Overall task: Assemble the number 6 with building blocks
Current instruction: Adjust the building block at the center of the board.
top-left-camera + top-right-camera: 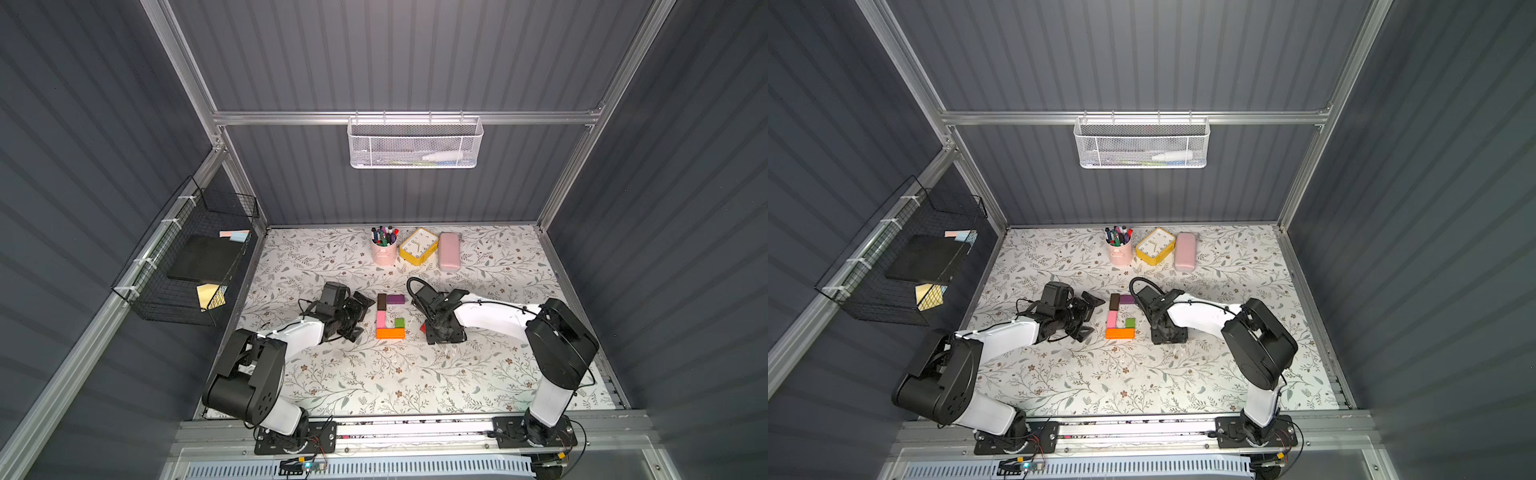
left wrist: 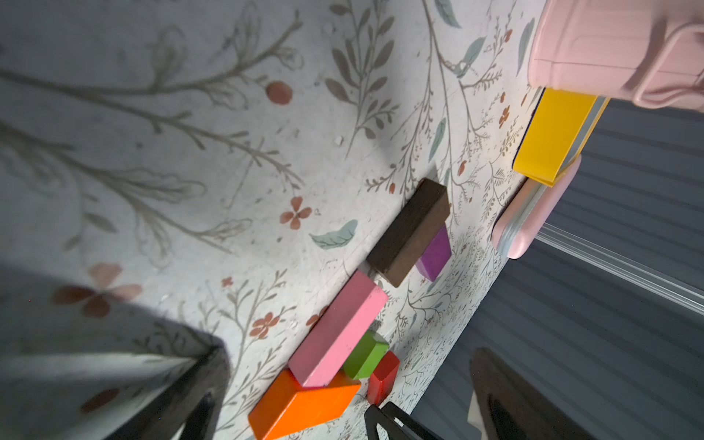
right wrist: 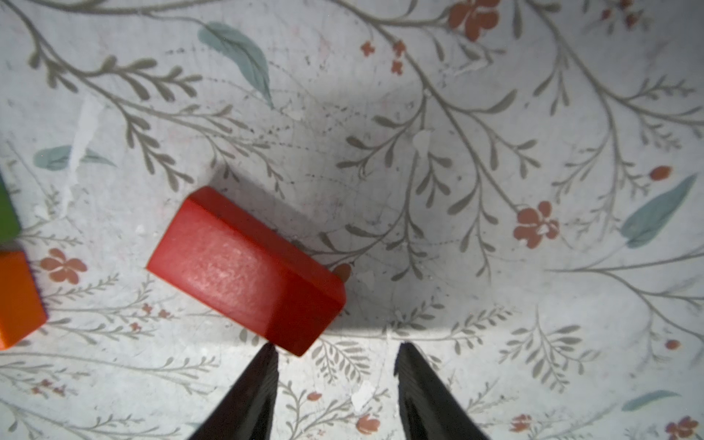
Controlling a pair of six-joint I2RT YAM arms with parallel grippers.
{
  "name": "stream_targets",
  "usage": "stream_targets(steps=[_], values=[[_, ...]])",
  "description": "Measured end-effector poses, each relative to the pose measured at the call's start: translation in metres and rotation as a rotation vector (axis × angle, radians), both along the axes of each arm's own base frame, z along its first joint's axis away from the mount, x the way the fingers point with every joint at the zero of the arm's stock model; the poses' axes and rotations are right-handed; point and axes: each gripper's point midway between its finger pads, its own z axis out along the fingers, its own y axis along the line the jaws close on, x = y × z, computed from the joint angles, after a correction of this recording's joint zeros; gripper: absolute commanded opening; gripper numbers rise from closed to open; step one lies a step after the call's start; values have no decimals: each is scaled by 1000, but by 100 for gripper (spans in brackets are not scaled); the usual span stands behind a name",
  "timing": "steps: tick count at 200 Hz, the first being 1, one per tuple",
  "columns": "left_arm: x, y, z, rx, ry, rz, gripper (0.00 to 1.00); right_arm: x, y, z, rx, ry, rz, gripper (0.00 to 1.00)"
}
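The right pincer (image 3: 335,352) has its two tips apart, holding nothing. The red block (image 3: 244,270) lies on the tabletop (image 3: 495,190) just in front of the tips. A bit farther sit the green cube (image 3: 7,217) and orange bar (image 3: 17,297) of the number 6 (image 1: 381,318). Past them, the left pincer (image 1: 360,318) is wide apart.

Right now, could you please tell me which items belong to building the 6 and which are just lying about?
Job: orange bar, pink block, brown block, purple block, green cube, red block.
Lying about: pen cup, yellow clock, pink case, white mesh basket, black wire basket.
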Motion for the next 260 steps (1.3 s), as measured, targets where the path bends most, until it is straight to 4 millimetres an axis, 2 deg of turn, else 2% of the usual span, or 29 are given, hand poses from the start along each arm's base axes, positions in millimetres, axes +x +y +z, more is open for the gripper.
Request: stream_targets(steps=[105, 132, 144, 165, 206, 227, 260], values=[[0, 0, 0, 0, 0, 0, 99, 8, -5, 3, -4, -17, -30, 53], [0, 0, 0, 0, 0, 0, 99, 11, 0, 12, 26, -31, -38, 55], [0, 0, 0, 0, 0, 0, 99, 12, 6, 17, 61, -37, -44, 59], [0, 0, 0, 0, 0, 0, 99, 15, 16, 23, 126, -46, -69, 60], [0, 0, 0, 0, 0, 0, 99, 19, 27, 28, 180, -46, -136, 61], [0, 0, 0, -2, 0, -2, 99, 23, 31, 28, 187, -45, -165, 66], [0, -1, 0, -9, 1, -6, 99, 28, 35, 24, 178, -38, -186, 67]])
